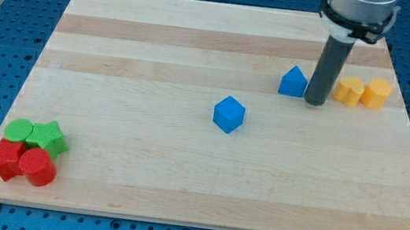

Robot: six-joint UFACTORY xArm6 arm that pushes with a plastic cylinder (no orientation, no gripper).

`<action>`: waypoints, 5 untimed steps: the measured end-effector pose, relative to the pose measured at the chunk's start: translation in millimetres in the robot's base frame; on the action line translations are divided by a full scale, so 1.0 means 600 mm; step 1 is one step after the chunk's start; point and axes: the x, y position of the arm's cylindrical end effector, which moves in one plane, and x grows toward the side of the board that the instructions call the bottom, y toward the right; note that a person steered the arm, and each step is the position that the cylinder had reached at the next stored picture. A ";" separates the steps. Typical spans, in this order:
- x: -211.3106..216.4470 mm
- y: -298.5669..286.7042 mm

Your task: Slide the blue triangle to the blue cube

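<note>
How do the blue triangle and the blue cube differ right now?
The blue triangle has a peaked top; the blue cube is boxy with a flat top. The triangle sits toward the view's upper right, the cube near the board's middle. My tip stands just beside the triangle on the view's right; the cube has nothing near it. Both are the same blue and look similar in size.

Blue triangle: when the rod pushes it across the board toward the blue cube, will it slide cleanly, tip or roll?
The blue triangle sits flat on the wooden board, so it should probably slide, not roll. It looks rigid and small, likely light. My tip stands close at its right side; an off-centre push may turn it away from the blue cube.
</note>
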 end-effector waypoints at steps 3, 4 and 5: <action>-0.044 -0.069; -0.017 -0.122; 0.010 -0.160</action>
